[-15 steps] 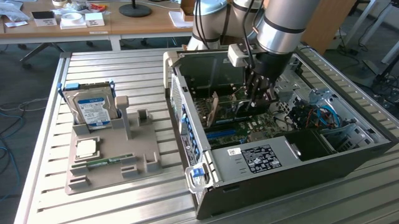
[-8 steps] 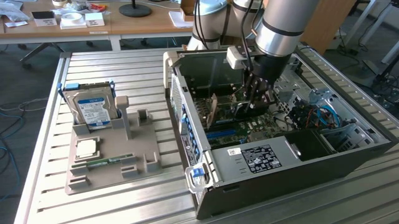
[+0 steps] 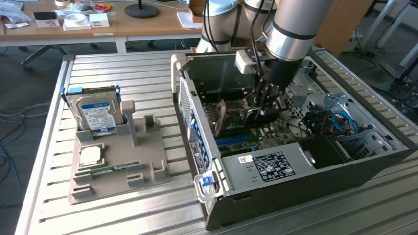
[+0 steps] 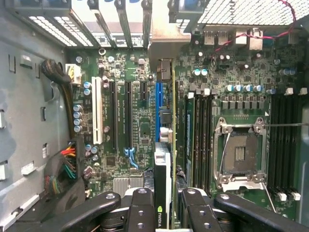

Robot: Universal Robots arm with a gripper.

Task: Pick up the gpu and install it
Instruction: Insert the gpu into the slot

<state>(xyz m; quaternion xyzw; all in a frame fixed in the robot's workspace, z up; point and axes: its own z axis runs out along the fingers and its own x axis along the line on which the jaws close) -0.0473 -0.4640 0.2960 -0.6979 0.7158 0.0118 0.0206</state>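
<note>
One arm reaches down into the open computer case (image 3: 294,169), which lies on its side on the slatted metal table (image 3: 130,68). The gripper (image 3: 265,108) sits low inside the case, just above the motherboard (image 3: 261,134).

1. Gripper state: the jaws are closed partway onto the gpu (image 3: 243,116). In the wrist view, one finger (image 4: 140,208) stands on each side of the card, and the gripper (image 4: 163,215) clamps it at the end nearest the camera.
2. Card position: the gpu (image 4: 163,164) stands on edge (a green logo shows on its near end). It runs lengthwise along the blue expansion slot (image 4: 158,108), and its far end reaches the rear bracket openings of the case.
3. Seating: whether the card's lower edge has entered the slot cannot be told.
4. Neighbouring parts: the memory slots (image 4: 200,135) lie just beside the card, and the open processor socket (image 4: 240,152) lies beyond them.

On the exterior view's left, close beside the case, a grey holder (image 3: 121,169) carries a hard drive (image 3: 98,115), a processor chip (image 3: 90,155) and a memory stick (image 3: 111,170).
</note>
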